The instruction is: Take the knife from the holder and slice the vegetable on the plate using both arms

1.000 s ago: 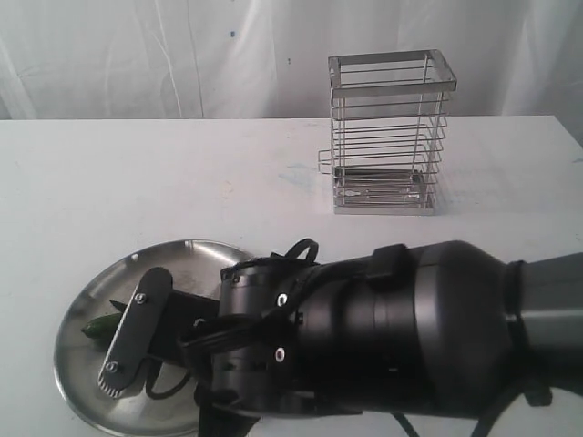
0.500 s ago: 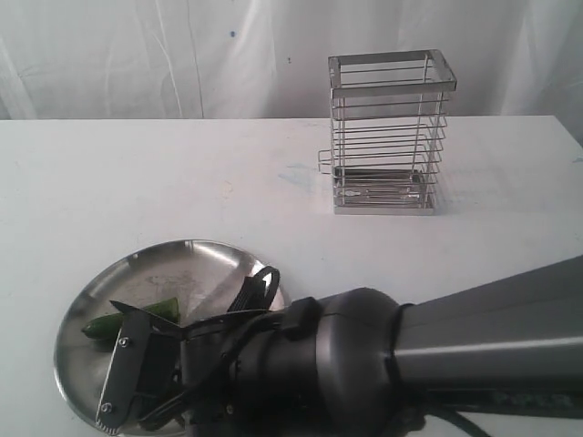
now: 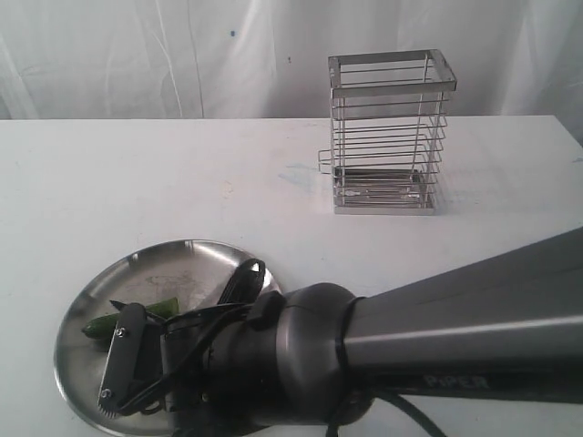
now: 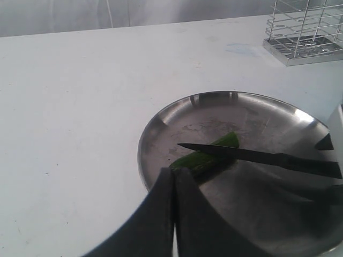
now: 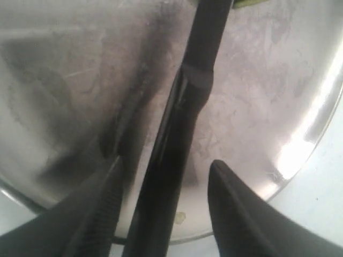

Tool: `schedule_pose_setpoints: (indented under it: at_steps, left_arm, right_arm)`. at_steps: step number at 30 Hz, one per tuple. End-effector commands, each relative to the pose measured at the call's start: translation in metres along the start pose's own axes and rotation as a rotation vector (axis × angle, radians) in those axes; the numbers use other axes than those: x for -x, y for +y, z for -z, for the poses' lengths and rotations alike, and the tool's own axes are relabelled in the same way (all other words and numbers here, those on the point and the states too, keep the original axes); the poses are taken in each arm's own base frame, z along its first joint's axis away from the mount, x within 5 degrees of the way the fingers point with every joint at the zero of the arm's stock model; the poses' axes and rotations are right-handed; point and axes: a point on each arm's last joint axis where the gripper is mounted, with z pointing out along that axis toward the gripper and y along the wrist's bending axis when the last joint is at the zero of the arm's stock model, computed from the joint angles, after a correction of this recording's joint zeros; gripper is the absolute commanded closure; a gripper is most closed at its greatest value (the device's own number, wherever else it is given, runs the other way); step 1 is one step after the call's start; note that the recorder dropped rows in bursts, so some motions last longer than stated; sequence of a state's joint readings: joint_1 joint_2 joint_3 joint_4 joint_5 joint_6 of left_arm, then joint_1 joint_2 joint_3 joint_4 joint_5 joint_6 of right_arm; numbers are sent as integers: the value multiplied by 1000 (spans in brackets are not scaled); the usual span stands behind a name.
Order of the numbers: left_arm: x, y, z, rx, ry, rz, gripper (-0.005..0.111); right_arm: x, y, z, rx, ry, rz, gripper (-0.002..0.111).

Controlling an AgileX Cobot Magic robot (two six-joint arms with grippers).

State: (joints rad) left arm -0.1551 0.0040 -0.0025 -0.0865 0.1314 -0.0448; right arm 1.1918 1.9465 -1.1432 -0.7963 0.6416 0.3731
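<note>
The plate [image 4: 161,134] is dull silver metal with a soft sheen, smeared and scuffed in the middle, while the vegetable [image 4: 206,157] has glossy dark green skin and the knife [image 4: 257,156] is smooth black with a slight shine. The holder [image 3: 387,137] is thin shiny silver wire with a flat metal rim, sitting on a matt white table [image 3: 137,182] in front of a wrinkly white cloth backdrop [image 3: 137,55]. The right arm [image 3: 437,337] looks like smooth dark grey plastic or metal, semi-matt, with black rubbery cables [image 3: 241,282].

White table [image 3: 137,182], steel plate [image 3: 82,314] at its near left edge, wire holder [image 3: 387,132] standing farther back
</note>
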Motion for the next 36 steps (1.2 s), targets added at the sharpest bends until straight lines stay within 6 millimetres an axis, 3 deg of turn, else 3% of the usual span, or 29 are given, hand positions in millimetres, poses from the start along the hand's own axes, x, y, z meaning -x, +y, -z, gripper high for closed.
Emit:
schedule_pose_setpoints:
  at_steps: [1,20,25,32,36]
  left_arm:
    - [-1,-1,0,-9,-1,8,107]
    - [-1,-1,0,-9,-1,8,107]
    - [-1,-1,0,-9,-1,8,107]
    - [-1,-1,0,-9,-1,8,107]
    - [-1,-1,0,-9,-1,8,107]
  right_arm:
    - [-3,-5,-1,-23,37,-58,61]
    - [-14,-2,-6,-4,76,-77,61]
    - [-18,-5,-16,-3,99,-108,63]
    - [-15,-7,-18,-2,86,-112,94]
    - [-5,-15,-8,-16,41,-130,98]
